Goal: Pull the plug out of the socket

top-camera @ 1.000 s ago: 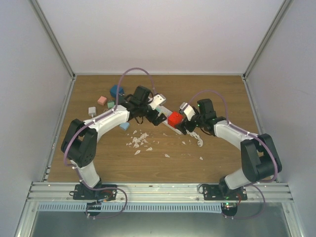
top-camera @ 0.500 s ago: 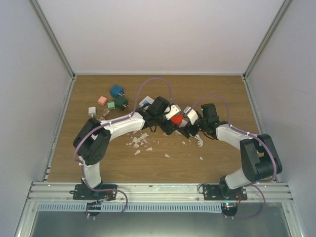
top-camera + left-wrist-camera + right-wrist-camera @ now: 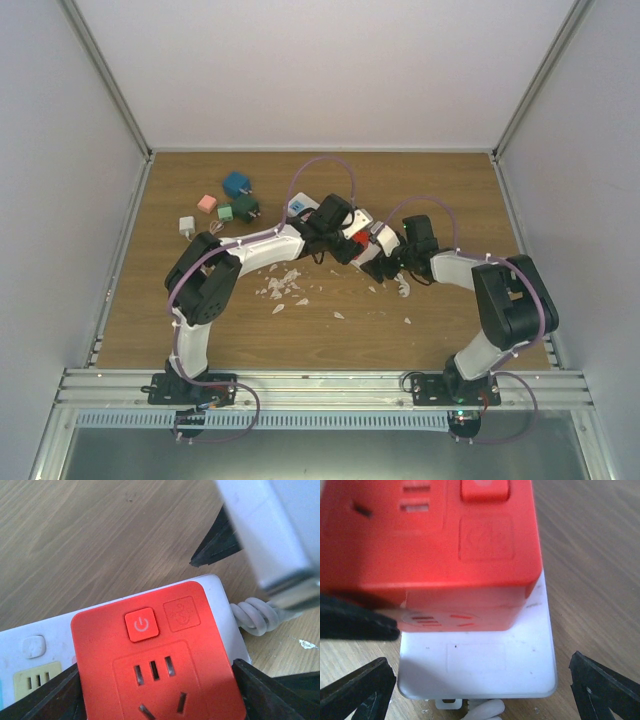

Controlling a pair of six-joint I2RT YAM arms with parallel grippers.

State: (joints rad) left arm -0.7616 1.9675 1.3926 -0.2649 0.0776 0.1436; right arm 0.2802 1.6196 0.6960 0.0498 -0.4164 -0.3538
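Observation:
The plug (image 3: 352,240) is a red cube with a power button, and it sits in the near end of the white socket strip (image 3: 300,207). In the left wrist view the plug (image 3: 155,645) fills the lower middle, with a yellow outlet face (image 3: 37,680) beside it. My left gripper (image 3: 155,685) is open, with one finger close to each side of the plug. My right gripper (image 3: 482,682) is open wide astride the strip's end (image 3: 480,665), just below the plug (image 3: 430,535). The white coiled cord (image 3: 255,615) leaves that end.
Loose cube plugs lie at the back left: blue (image 3: 237,184), pink (image 3: 207,203), green (image 3: 225,212), dark green (image 3: 246,207) and white (image 3: 187,226). White scraps (image 3: 285,285) litter the wood in front of the strip. Enclosure walls stand on three sides.
My left arm has swung right along the strip and now has its gripper over the red plug. My right gripper has come down at the strip's end.

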